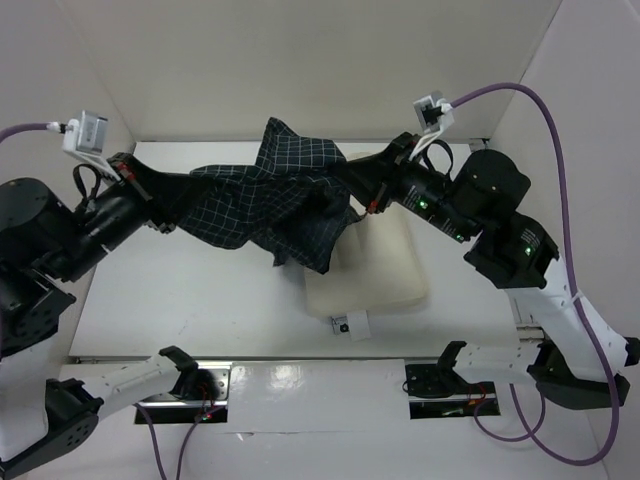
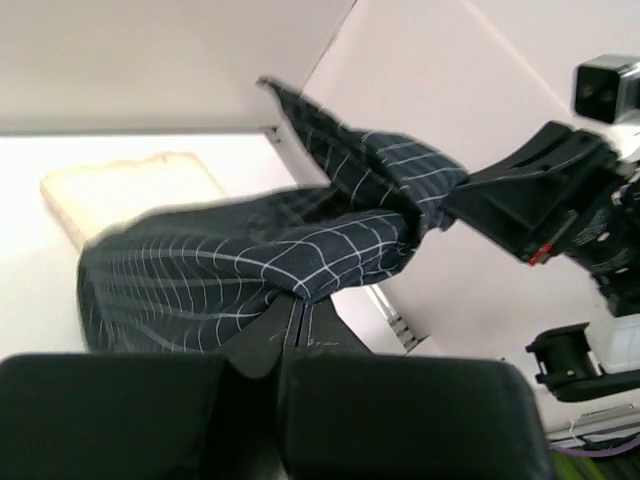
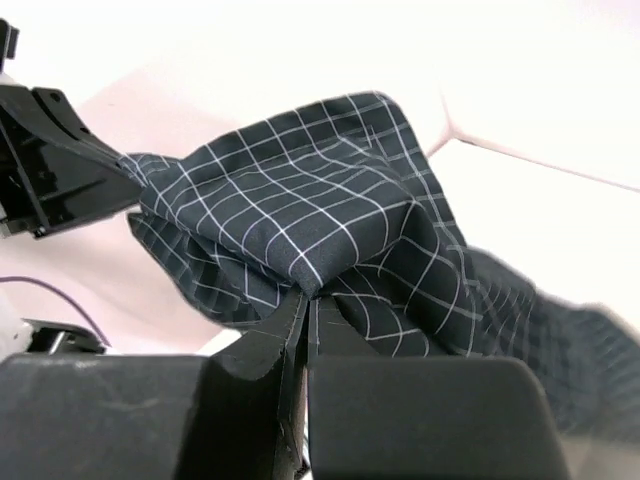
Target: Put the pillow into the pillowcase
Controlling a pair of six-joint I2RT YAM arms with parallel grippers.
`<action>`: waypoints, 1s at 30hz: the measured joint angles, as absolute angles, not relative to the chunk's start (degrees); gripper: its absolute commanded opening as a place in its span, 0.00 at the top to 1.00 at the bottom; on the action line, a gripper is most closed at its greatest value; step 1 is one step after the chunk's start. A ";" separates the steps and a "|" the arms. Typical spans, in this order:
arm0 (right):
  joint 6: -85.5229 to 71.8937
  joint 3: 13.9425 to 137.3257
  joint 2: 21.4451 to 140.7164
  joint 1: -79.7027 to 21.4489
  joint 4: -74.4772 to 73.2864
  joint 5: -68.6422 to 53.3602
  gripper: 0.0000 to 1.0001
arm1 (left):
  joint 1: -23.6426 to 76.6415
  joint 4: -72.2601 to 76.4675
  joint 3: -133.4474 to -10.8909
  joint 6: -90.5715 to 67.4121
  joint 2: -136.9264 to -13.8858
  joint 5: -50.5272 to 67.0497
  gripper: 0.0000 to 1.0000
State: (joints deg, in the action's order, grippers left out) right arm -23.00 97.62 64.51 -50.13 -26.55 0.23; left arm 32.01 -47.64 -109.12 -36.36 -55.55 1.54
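- Jaws on both arms are pressed together on cloth: the left gripper [image 2: 295,300] pinches a fold of the pillowcase [image 2: 250,260] right at its fingertips, and the right gripper [image 3: 308,295] is clamped on another fold of the same case.
- Between the two pairs of jaws the pillowcase hangs bunched and crumpled, lifted off the table [image 1: 180,300]. Its dark checked fabric spans from one gripper to the other.
- One loose corner of the case sticks up beyond that span, towards the back wall [image 1: 300,60].
- Below the right gripper's jaws lies the pillow [image 1: 380,270], cream and flat on the table. The drooping cloth covers its far left corner, and I cannot tell whether any of it is inside the case.
- A small white tag [image 1: 350,325] shows at the pillow's near edge, well below both pairs of jaws.
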 measured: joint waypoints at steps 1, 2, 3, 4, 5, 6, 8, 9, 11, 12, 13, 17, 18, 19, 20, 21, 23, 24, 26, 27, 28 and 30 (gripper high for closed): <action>-22.92 97.97 65.04 -50.22 -25.93 -0.16 1.00 | 32.01 -48.36 -111.09 -35.99 -56.25 1.39 1.00; -22.85 98.17 65.65 -50.26 -25.17 -0.56 1.00 | 31.99 -49.21 -113.10 -35.77 -57.10 0.67 1.00; -22.81 98.37 66.48 -50.26 -24.29 -0.69 1.00 | 32.01 -50.59 -115.22 -35.55 -58.19 -0.60 1.00; -22.57 98.52 67.64 -50.26 -23.51 -0.84 1.00 | 32.01 -52.12 -118.02 -35.00 -59.77 -2.46 1.00; -22.28 98.78 68.90 -50.26 -22.63 -0.89 1.00 | 32.01 -53.01 -120.01 -34.83 -61.01 -4.82 1.00; -22.00 98.96 70.46 -50.24 -21.45 -0.97 1.00 | 31.97 -54.19 -122.08 -34.72 -62.26 -7.73 1.00; -21.89 99.53 74.32 -50.09 -19.25 -2.70 1.00 | 32.05 -55.55 -125.05 -34.35 -64.10 -13.32 1.00; -21.91 99.88 76.49 -50.04 -17.67 -3.99 1.00 | 32.14 -55.57 -125.75 -33.95 -64.45 -16.38 1.00; -22.15 101.06 81.12 -50.54 -15.03 -6.83 1.00 | 32.56 -55.16 -126.02 -32.18 -64.42 -21.91 1.00; -22.28 102.00 83.77 -51.13 -13.47 -8.03 1.00 | 32.82 -54.28 -126.02 -31.00 -64.40 -24.91 1.00; -22.61 102.87 86.19 -51.81 -11.92 -9.30 1.00 | 33.15 -53.12 -126.02 -29.61 -64.45 -27.59 1.00; -23.42 104.84 92.31 -53.78 -6.63 -11.09 1.00 | 35.92 -48.49 -127.94 -22.76 -68.53 -37.39 1.00; -23.53 105.06 92.73 -53.84 -5.98 -10.26 1.00 | 36.16 -47.27 -129.58 -20.69 -70.67 -39.22 1.00; -23.57 105.14 92.82 -53.87 -5.48 -7.94 1.00 | 36.23 -45.89 -131.26 -19.11 -73.10 -40.51 1.00; -23.57 105.06 92.58 -53.69 -5.02 -5.37 1.00 | 36.16 -43.77 -132.62 -17.72 -75.64 -41.45 1.00; -23.66 104.62 92.03 -53.34 -4.69 -2.46 1.00 | 35.66 -41.69 -133.40 -16.56 -77.71 -41.60 1.00; -24.03 101.86 89.80 -52.01 -3.62 3.51 1.00 | 32.27 -38.35 -133.82 -16.12 -82.26 -39.00 1.00; -24.56 99.57 88.05 -50.98 -3.33 6.96 1.00 | 30.22 -37.71 -133.75 -16.58 -84.16 -36.99 1.00; -26.17 94.87 84.36 -47.92 -2.15 12.45 1.00 | 25.04 -37.82 -133.67 -17.89 -88.62 -29.71 1.00; -27.20 92.40 82.54 -45.95 -1.50 14.00 1.00 | 22.92 -38.04 -134.19 -18.90 -91.15 -25.12 1.00; -28.21 90.13 80.79 -43.77 -1.10 15.18 1.00 | 21.41 -38.28 -134.78 -20.12 -93.95 -20.12 1.00; -30.30 85.58 78.00 -39.24 -0.86 16.29 1.00 | 19.46 -38.39 -136.29 -22.74 -100.68 -10.50 0.96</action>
